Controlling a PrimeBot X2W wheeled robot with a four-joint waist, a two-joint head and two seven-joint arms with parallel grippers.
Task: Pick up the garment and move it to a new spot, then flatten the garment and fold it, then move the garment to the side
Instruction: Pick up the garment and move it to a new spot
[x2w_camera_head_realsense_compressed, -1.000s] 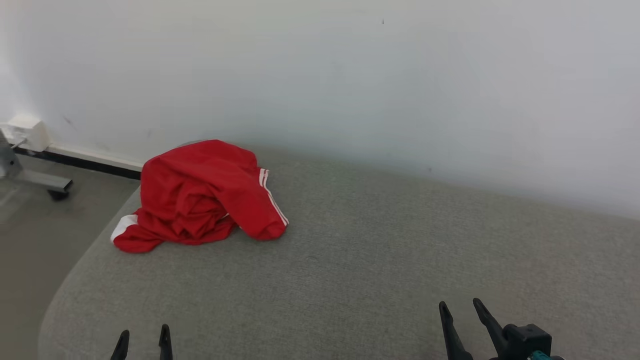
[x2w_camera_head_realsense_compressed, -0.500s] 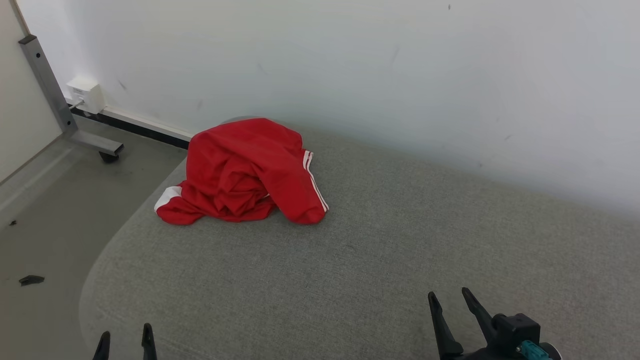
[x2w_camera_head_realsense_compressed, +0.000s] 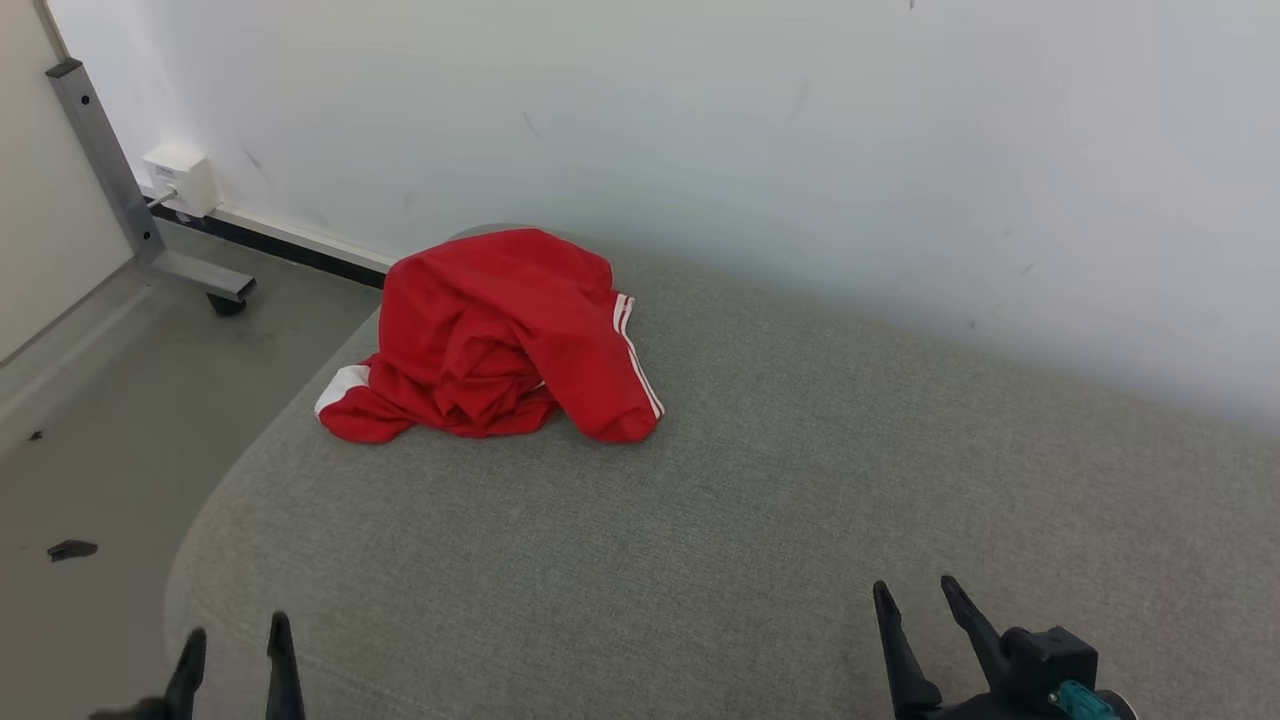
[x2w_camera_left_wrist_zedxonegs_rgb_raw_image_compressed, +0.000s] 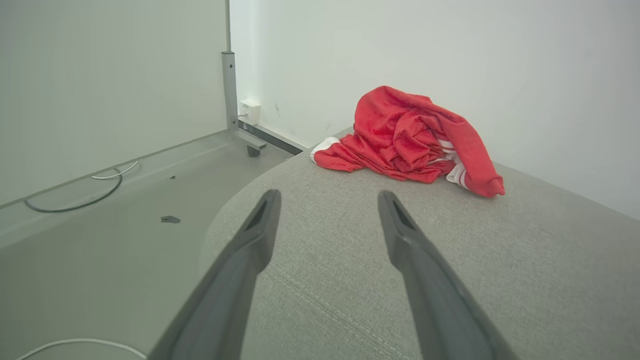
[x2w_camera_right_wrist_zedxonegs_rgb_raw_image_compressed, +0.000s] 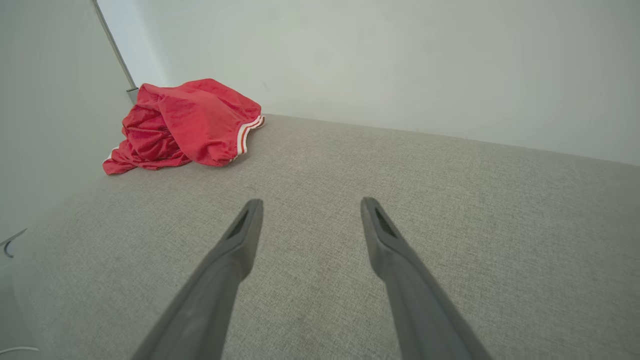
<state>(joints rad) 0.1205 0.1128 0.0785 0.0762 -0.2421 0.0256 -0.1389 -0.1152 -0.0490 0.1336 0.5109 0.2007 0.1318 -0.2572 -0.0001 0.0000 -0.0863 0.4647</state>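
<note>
The garment (x2w_camera_head_realsense_compressed: 490, 340) is a crumpled red piece with white stripes, heaped at the far left corner of the grey fabric surface (x2w_camera_head_realsense_compressed: 760, 480), close to the white wall. It also lies ahead in the left wrist view (x2w_camera_left_wrist_zedxonegs_rgb_raw_image_compressed: 410, 137) and at the upper left in the right wrist view (x2w_camera_right_wrist_zedxonegs_rgb_raw_image_compressed: 185, 125). My left gripper (x2w_camera_head_realsense_compressed: 235, 640) stands open at the near left edge of the surface, well short of the garment. My right gripper (x2w_camera_head_realsense_compressed: 915, 595) stands open at the near right, nothing between its fingers.
The surface's rounded left edge drops to a grey floor (x2w_camera_head_realsense_compressed: 90, 420). A metal frame leg with a caster (x2w_camera_head_realsense_compressed: 225, 300) and a white wall box (x2w_camera_head_realsense_compressed: 180, 180) stand at the far left. Cables (x2w_camera_left_wrist_zedxonegs_rgb_raw_image_compressed: 80, 200) and a small dark scrap (x2w_camera_head_realsense_compressed: 70, 550) lie on the floor.
The camera has swung left and down, so the garment now sits further right in the picture and more floor shows. The garment lies as before; both grippers stay open.
</note>
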